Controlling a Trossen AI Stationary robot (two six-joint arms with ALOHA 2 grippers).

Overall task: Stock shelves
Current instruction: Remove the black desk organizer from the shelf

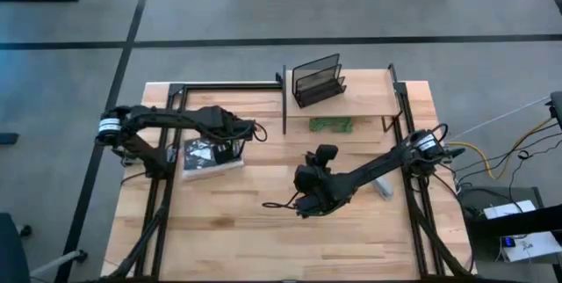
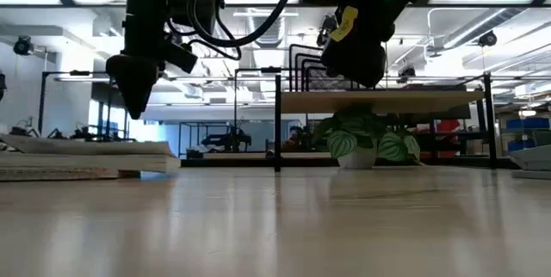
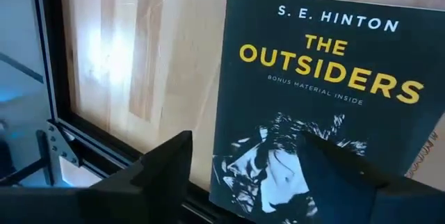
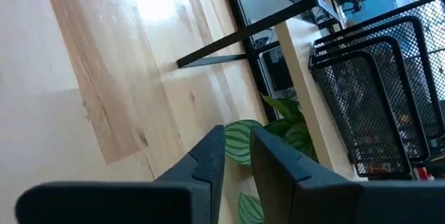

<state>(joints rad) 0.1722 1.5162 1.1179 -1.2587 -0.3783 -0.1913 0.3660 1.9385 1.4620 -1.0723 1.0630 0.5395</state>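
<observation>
Item 1, book [image 1: 212, 156]: one paperback, cover up, title "The Outsiders" legible in the left wrist view. We record it directly beneath our left claw [image 1: 230, 148], which hangs above its right-hand half. The fingers [image 3: 161, 175] stand well apart, one over the cover and one past its edge, with nothing clamped. In the low view the claw's tip is clear of the book, not touching. The long axis runs roughly across the table, somewhat tilted, and the claw's opening appears to lie along the shorter dimension, straddling only one edge. A second, lighter volume may lie under it; we cannot tell.

Item 2, riser shelf [image 1: 369, 98]: one light wood board on thin black legs, at the table's far edge, well apart from the left claw and to its right. We judge the left arm nearer the book and the right arm nearer the shelf.

Item 3, wire book rack [image 1: 318, 79]: one, black mesh, standing on the shelf's left part.

Item 4, potted plant [image 2: 366, 144]: one, striped green leaves, under the shelf board.

Item 5, right claw [image 1: 307, 202]: mid-table, raised, pointing toward the plant and shelf; its fingers [image 4: 208, 161] nearly together, a thin gap between them, empty.

Item 6, a small grey object [image 1: 383, 186]: one, beside the right arm; unidentified.
</observation>
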